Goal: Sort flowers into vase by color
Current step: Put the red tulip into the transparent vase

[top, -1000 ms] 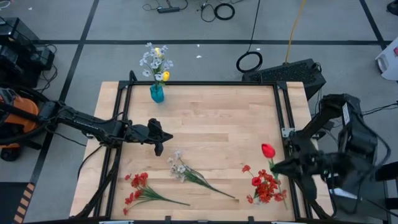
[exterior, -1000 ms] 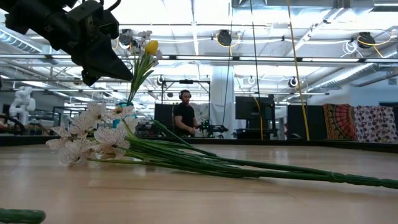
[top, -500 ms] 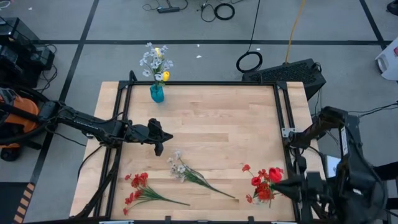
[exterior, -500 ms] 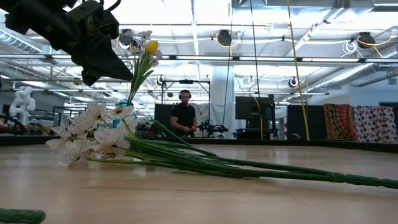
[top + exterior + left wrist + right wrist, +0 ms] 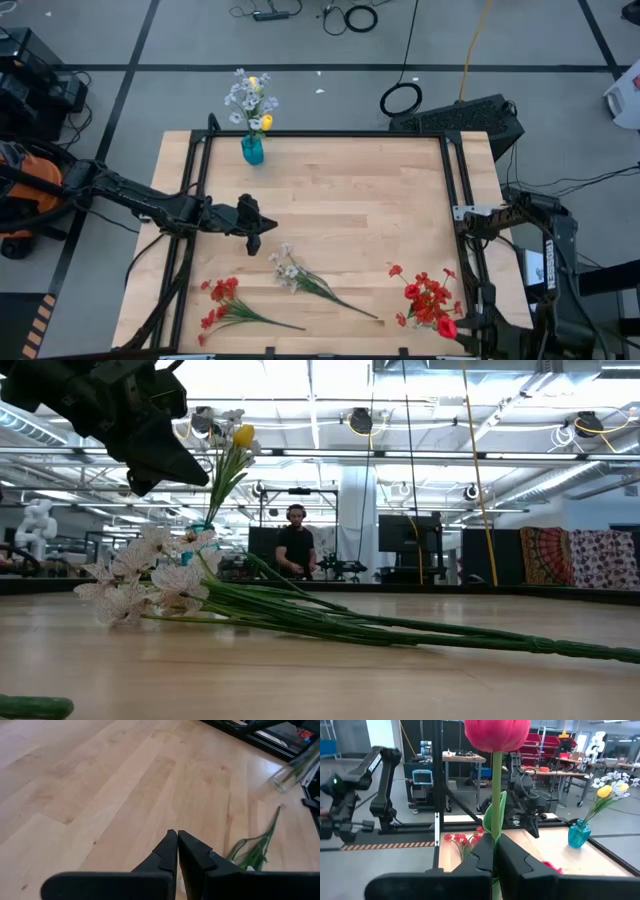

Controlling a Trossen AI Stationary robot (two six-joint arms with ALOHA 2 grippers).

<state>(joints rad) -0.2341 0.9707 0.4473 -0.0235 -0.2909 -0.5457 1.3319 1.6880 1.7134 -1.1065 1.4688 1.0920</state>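
Observation:
My right gripper [image 5: 464,325] is at the table's near right corner, shut on a red tulip [image 5: 446,327]; its bloom [image 5: 496,732] stands above my fingers in the right wrist view. My left gripper [image 5: 262,229] hovers shut over the left middle of the table and touches nothing [image 5: 177,838]. The teal vase [image 5: 252,150] stands at the far left edge and holds white and yellow flowers [image 5: 253,100]. A white sprig [image 5: 300,275] lies flat near the table's middle. A red spray [image 5: 222,305] lies near left, and a red cluster [image 5: 425,297] stands in a clear glass vase near right. My right gripper pinches the red tulip's green stem [image 5: 496,822] between its two fingers, some way below the bloom. The fingers come roughly level from the table's right and lie across the stem. The tulip stands upright in the hold, lifted clear of the table.
A black metal frame [image 5: 325,133] runs round the wooden tabletop. The wood between the vase and the lying flowers [image 5: 350,190] is bare. Beyond the far edge a person [image 5: 297,550] stands in the room. Cables and a dark box [image 5: 470,115] lie on the floor past the far right corner.
My right gripper has swung toward the table's near edge and carried the red tulip from beside the right rail to the near right corner, above the red cluster. It has stayed shut on the stem.

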